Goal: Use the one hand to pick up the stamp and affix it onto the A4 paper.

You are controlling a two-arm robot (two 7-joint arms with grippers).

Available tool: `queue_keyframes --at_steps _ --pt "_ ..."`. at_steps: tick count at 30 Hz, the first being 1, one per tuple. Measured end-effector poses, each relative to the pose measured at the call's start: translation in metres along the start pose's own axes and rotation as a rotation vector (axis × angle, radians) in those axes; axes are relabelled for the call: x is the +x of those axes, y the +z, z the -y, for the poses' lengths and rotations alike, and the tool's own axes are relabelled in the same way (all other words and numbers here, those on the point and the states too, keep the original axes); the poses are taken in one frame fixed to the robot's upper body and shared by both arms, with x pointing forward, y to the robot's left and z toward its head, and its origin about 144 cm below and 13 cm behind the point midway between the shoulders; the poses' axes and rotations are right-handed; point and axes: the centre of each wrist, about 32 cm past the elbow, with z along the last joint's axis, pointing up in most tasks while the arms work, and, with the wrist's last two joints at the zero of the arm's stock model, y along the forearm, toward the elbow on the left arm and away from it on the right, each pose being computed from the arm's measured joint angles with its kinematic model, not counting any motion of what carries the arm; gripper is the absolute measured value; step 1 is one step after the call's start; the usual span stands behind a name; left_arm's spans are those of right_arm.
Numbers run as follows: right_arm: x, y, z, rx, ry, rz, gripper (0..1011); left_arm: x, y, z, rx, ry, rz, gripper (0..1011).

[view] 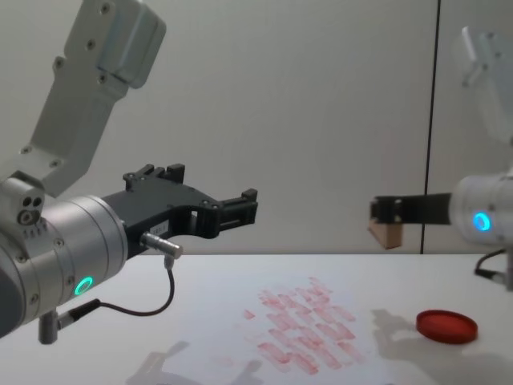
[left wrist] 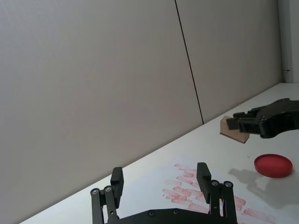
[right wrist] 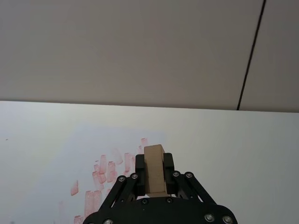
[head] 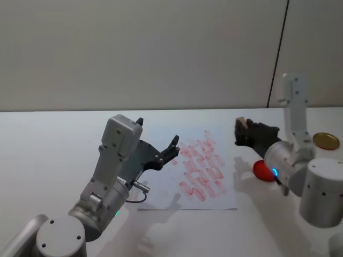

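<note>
Just right of the A4 paper, above the desk, your right hand is clamped on the wooden stamp; your left hand hovers, spread wide and empty, over the paper's left edge.

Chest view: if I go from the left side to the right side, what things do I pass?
left gripper, jaws open → A4 paper → stamp, held by the right gripper → red ink pad
</note>
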Motion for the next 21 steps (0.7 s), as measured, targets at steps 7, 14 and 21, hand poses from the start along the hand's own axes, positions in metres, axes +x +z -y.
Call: queue_keyframes --at_steps 7,14,21 --pt "-0.011 -0.006 -0.018 -0.053 0.034 -0.012 222 0.0 0.0 0.0 0.0 0.0 0.0 993" --pt "-0.021 -0.012 -0.037 -0.111 0.054 -0.035 222 0.0 0.0 0.0 0.0 0.0 0.0 993" --pt "-0.029 -0.016 -0.052 -0.173 0.057 -0.061 222 0.0 0.0 0.0 0.0 0.0 0.0 993"
